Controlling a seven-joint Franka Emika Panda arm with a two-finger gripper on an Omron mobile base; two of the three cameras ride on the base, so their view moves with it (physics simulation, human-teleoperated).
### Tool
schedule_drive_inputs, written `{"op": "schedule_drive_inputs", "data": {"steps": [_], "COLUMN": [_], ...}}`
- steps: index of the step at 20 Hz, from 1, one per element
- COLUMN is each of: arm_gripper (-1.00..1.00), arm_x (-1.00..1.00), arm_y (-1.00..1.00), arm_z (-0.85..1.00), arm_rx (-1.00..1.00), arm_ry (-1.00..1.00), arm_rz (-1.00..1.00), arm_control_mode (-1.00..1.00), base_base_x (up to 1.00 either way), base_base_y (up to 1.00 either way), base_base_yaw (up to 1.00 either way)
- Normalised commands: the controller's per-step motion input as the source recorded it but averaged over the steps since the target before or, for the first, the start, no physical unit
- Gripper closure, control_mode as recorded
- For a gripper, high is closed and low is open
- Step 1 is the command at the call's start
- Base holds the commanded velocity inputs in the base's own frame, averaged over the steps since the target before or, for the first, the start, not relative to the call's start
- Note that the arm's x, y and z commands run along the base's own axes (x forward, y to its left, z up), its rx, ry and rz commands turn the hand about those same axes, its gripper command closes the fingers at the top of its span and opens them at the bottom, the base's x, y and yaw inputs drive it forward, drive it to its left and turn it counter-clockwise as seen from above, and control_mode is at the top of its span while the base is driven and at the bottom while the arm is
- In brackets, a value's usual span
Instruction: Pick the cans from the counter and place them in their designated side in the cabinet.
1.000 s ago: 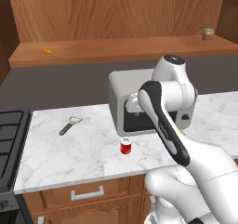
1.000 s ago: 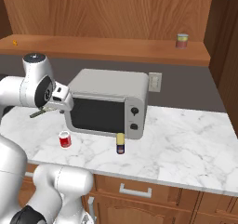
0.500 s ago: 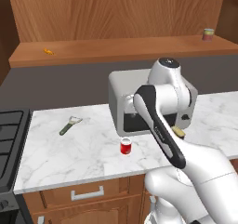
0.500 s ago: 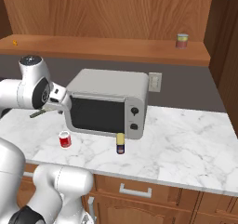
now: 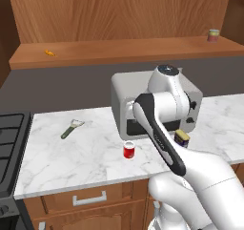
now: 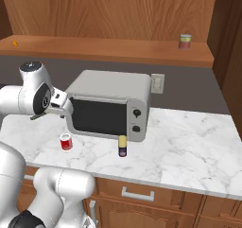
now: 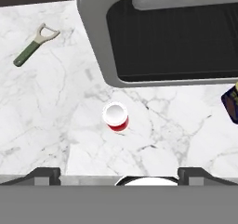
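The red can (image 5: 128, 150) (image 6: 66, 141) stands upright on the white marble counter (image 5: 86, 157), in front of the microwave's left corner. The dark blue can with the yellow top (image 5: 181, 138) (image 6: 122, 146) stands to its right, also in front of the microwave. My gripper (image 7: 119, 174) hangs open above the counter and looks down on the red can (image 7: 115, 116), which lies between and ahead of the widely spread fingertips (image 7: 44, 174). The blue can (image 7: 231, 102) shows at the right edge of the hand view. The brown cabinet shelf (image 5: 119, 50) (image 6: 108, 49) runs along the wall above.
A grey microwave (image 5: 125, 105) (image 6: 108, 104) (image 7: 162, 37) sits at the back of the counter. A green-handled peeler (image 5: 71, 128) (image 7: 35, 45) lies to the left, and a black stove (image 5: 9, 143) beyond it. A pale can (image 5: 213, 35) (image 6: 185, 41) stands at the shelf's right end, a small orange thing (image 5: 49, 53) at its left.
The arm has shifted slightly to the left above the counter. Both cans have stayed in place, and the gripper has stayed open.
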Motion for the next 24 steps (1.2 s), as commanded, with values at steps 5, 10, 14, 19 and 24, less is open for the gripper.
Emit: {"op": "schedule_drive_inputs", "data": {"steps": [5,10,14,19,24], "arm_gripper": [-1.00,-1.00,-1.00,-1.00,-1.00], "arm_x": [0.12,0.12,0.11,0.07,0.06], "arm_y": [0.02,0.07,0.09,0.03,0.03], "arm_z": [-0.13,-0.09,-0.11,-0.13,-0.16], "arm_rx": [0.00,0.00,0.00,0.00,0.00], "arm_ry": [0.00,0.00,0.00,0.00,0.00], "arm_rz": [-0.01,0.00,0.00,0.00,0.00], "arm_control_mode": [-1.00,-1.00,-1.00,-1.00,-1.00], "base_base_x": [0.00,0.00,0.00,0.00,0.00], "base_base_y": [0.00,0.00,0.00,0.00,0.00], "base_base_yaw": [0.00,0.00,0.00,0.00,0.00]}}
